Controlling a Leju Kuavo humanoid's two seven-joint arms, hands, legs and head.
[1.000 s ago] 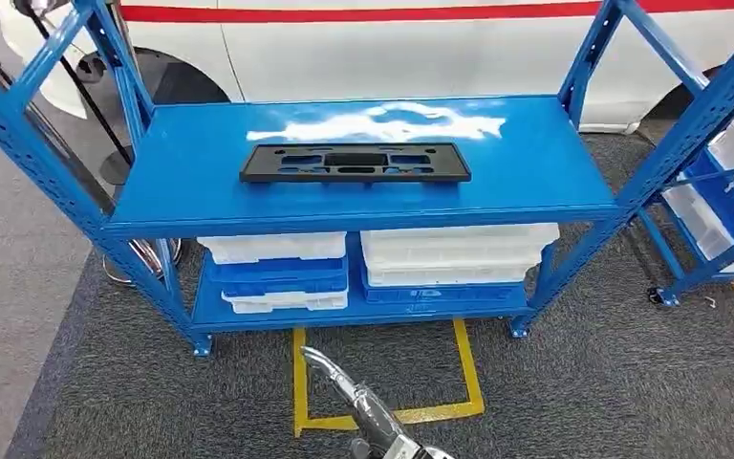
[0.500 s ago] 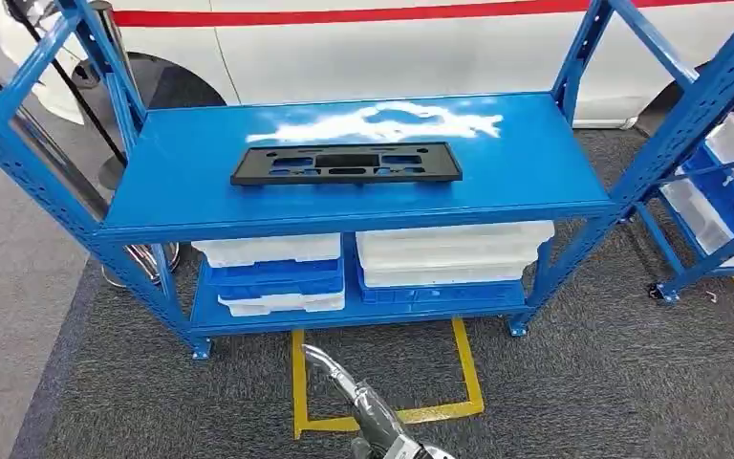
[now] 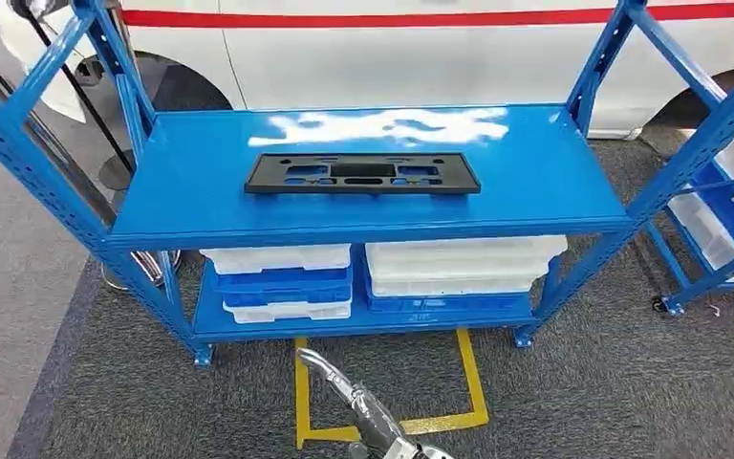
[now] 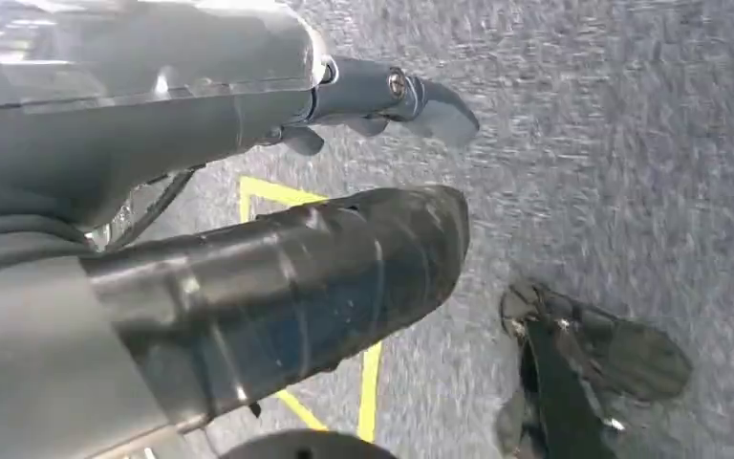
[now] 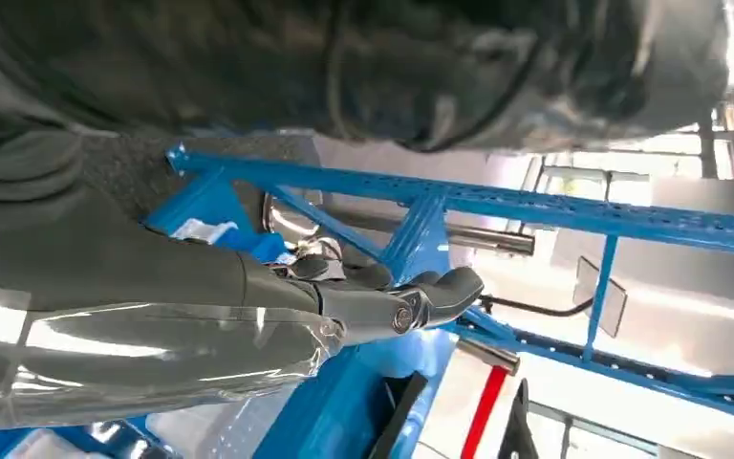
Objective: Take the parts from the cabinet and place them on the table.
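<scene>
We stand before the rack with the part not yet taken.

The black plate [image 3: 362, 173] lies flat on the top shelf of the blue rack [image 3: 554, 186], so picking it and carrying it to the table are both left, by our judgement. Our left hand [image 4: 382, 100] hangs over the grey carpet [image 3: 612, 382] with fingers open, holding nothing; our right hand [image 5: 411, 298] holds nothing too, though we cannot tell how far its fingers are closed. Against the frame half a second back the whole scene sits slightly lower and rightward: our head moved, not the plate.
</scene>
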